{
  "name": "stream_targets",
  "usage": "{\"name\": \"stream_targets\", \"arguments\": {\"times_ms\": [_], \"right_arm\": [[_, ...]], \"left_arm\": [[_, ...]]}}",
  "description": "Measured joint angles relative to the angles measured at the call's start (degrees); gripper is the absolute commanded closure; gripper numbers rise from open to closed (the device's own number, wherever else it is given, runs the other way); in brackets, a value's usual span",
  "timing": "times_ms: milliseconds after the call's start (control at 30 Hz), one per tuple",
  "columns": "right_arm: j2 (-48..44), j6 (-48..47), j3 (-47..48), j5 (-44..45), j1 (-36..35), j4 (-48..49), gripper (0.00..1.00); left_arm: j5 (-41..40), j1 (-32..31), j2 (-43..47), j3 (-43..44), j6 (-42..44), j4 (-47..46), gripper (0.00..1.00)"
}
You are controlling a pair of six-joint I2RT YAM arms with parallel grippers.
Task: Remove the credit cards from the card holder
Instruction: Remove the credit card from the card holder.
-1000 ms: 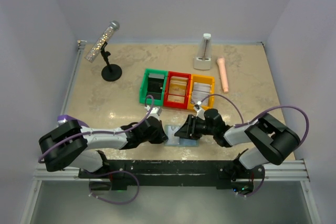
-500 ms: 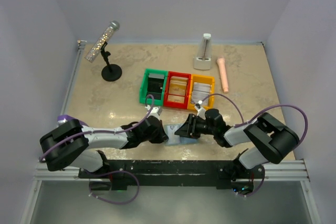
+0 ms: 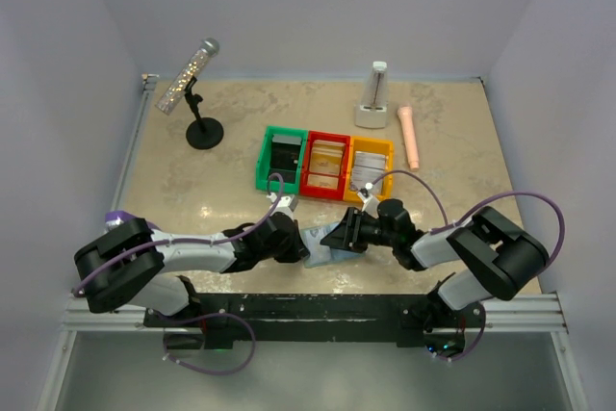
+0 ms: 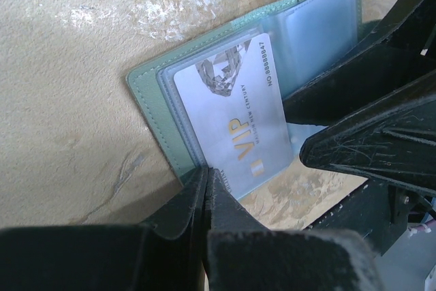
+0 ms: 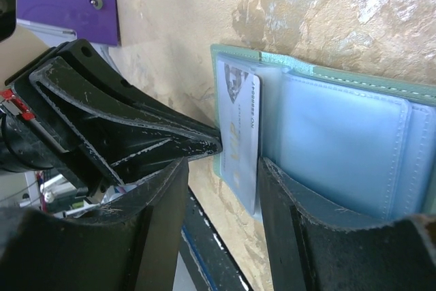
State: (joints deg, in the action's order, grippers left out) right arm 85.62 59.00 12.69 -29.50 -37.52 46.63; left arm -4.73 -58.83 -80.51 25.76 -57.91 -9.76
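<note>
The card holder (image 4: 146, 97) lies open on the table between both grippers, grey-green outside with pale blue pockets (image 5: 340, 148). In the top view it is a pale patch (image 3: 323, 255). A pale blue credit card (image 4: 235, 120) marked VIP lies in the left pocket. My left gripper (image 4: 206, 172) is shut at the holder's left edge. My right gripper (image 5: 223, 168) stands open (image 3: 339, 238). One of its fingers (image 5: 300, 209) rests on the right pocket panel. No other cards show.
Green (image 3: 283, 158), red (image 3: 325, 163) and yellow (image 3: 370, 166) bins stand in a row just behind the grippers. A microphone on a black stand (image 3: 197, 103) is at the back left. A white device (image 3: 373, 98) and a pink tube (image 3: 410, 137) are at the back right. The black rail (image 3: 318, 305) runs along the near edge.
The pale card and holder have shifted and turned slightly between the grippers. Both grippers kept their opening.
</note>
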Motion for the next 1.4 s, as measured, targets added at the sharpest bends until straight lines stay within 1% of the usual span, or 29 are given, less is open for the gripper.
{"name": "stream_targets", "arguments": {"times_ms": [167, 467, 667, 1000, 1033, 1100, 1133, 1400], "right_arm": [[0.0, -0.2, -0.1, 0.0, 0.0, 0.6, 0.54], [-1.6, -0.7, -0.1, -0.9, -0.4, 0.8, 0.7], [-2.8, -0.9, -0.1, -2.6, -0.8, 0.0, 0.74], [-3.6, -1.4, 0.2, -3.1, -0.9, -2.9, 0.74], [-3.6, -1.4, 0.2, -3.1, -0.9, -3.0, 0.73], [-3.6, -1.5, 0.3, -3.1, -0.9, -3.3, 0.65], [-3.6, -1.6, 0.3, -3.1, -0.9, -3.4, 0.63], [-3.6, -2.3, 1.4, -3.3, -1.1, -6.5, 0.63]], "left_arm": [[0.0, 0.0, 0.1, 0.0, 0.0, 0.0, 1.0], [-0.2, 0.0, 1.1, -0.6, -0.1, -0.3, 1.0], [-0.2, -0.1, 1.4, -1.3, -0.1, -1.4, 1.0], [-0.2, -0.1, 1.5, -1.3, -0.1, -1.4, 1.0], [-0.2, -0.1, 1.5, -1.3, -0.1, -1.4, 1.0], [-0.2, -0.1, 1.5, -1.4, -0.1, -1.4, 1.0], [-0.2, -0.1, 1.5, -1.4, -0.1, -1.4, 1.0], [-0.2, -0.1, 1.6, -1.7, -0.2, -1.9, 1.0]]}}
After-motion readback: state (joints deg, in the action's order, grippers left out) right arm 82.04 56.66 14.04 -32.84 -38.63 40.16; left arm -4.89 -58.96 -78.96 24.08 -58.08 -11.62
